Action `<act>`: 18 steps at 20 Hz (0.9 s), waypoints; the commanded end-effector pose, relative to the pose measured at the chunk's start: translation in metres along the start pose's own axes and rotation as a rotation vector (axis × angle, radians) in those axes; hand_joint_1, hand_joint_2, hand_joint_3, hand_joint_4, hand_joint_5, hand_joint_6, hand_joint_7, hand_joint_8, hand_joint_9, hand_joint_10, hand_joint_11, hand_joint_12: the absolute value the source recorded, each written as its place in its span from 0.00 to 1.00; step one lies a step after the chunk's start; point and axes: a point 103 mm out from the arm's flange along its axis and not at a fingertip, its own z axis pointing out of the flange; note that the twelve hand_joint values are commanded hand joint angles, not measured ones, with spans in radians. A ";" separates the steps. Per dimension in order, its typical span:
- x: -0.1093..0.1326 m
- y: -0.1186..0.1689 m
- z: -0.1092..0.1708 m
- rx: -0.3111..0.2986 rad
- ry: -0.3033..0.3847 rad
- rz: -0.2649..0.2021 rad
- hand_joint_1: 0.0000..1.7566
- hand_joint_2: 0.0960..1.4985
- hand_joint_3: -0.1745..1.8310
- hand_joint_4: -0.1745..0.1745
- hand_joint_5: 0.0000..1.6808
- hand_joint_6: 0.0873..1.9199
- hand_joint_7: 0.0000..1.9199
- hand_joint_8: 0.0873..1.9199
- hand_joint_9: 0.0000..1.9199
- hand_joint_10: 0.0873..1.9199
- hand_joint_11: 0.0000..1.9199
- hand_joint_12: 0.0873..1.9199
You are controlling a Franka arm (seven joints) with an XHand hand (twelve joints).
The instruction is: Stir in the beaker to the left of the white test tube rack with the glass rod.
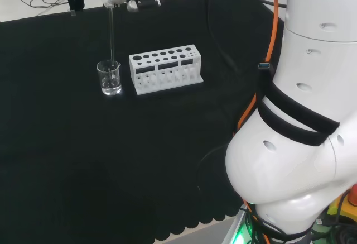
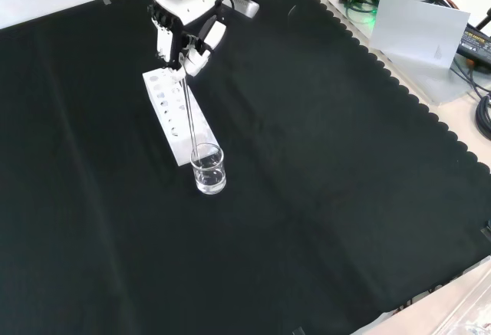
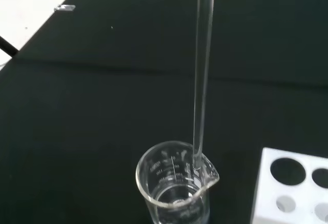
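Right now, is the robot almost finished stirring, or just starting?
Done: the robot hand is curled round the top of the glass rod, and the rod's tip is already down inside the beaker, beside the white test tube rack. In hand: holding the rod upright there. Left: the stirring itself; one moment can't show how much has happened.

The head view looks from behind and above the arm's base, over the big white arm links (image 1: 301, 121) at its right, across the desk (image 1: 83, 171) toward its far edge. The front view faces across from the head view's left, higher and farther off, looking down on the cloth. The wrist view sits close, looking down along the glass rod (image 3: 203, 70). All three share the beaker (image 1: 109, 77) (image 2: 209, 169) (image 3: 177, 185) and the white rack (image 1: 165, 68) (image 2: 178, 124) (image 3: 292, 188) just beside it.
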 end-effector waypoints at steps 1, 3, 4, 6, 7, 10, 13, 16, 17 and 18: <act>0.001 -0.004 0.020 0.034 -0.004 -0.012 0.74 0.74 0.00 0.00 0.70 0.18 0.59 0.55 0.87 0.46 0.90 0.34; 0.006 -0.006 0.025 0.042 -0.010 -0.022 0.74 0.74 0.00 0.00 0.70 0.18 0.59 0.55 0.87 0.46 0.90 0.34; 0.008 -0.006 0.027 0.044 -0.012 -0.026 0.74 0.74 0.00 0.00 0.70 0.18 0.59 0.55 0.87 0.46 0.90 0.34; 0.013 -0.008 0.031 0.052 -0.017 -0.034 0.74 0.74 0.00 0.00 0.70 0.18 0.59 0.55 0.87 0.46 0.90 0.34; 0.016 -0.009 0.034 0.055 -0.019 -0.037 0.74 0.74 0.00 0.00 0.70 0.18 0.59 0.55 0.87 0.46 0.90 0.34; 0.022 -0.010 0.040 0.065 -0.023 -0.043 0.74 0.74 0.00 0.00 0.70 0.18 0.59 0.55 0.87 0.46 0.90 0.34; 0.028 -0.007 0.046 0.072 -0.023 -0.052 0.74 0.74 0.00 0.00 0.70 0.18 0.59 0.55 0.87 0.46 0.90 0.34; 0.033 -0.002 0.047 0.073 -0.020 -0.064 0.74 0.74 0.00 0.00 0.70 0.18 0.59 0.55 0.87 0.46 0.90 0.35; 0.035 0.001 0.047 0.072 -0.023 -0.077 0.74 0.74 0.00 0.00 0.70 0.18 0.59 0.55 0.87 0.46 0.90 0.35; 0.035 0.004 0.046 0.076 -0.024 -0.075 0.74 0.74 0.00 0.00 0.70 0.18 0.59 0.55 0.87 0.46 0.90 0.35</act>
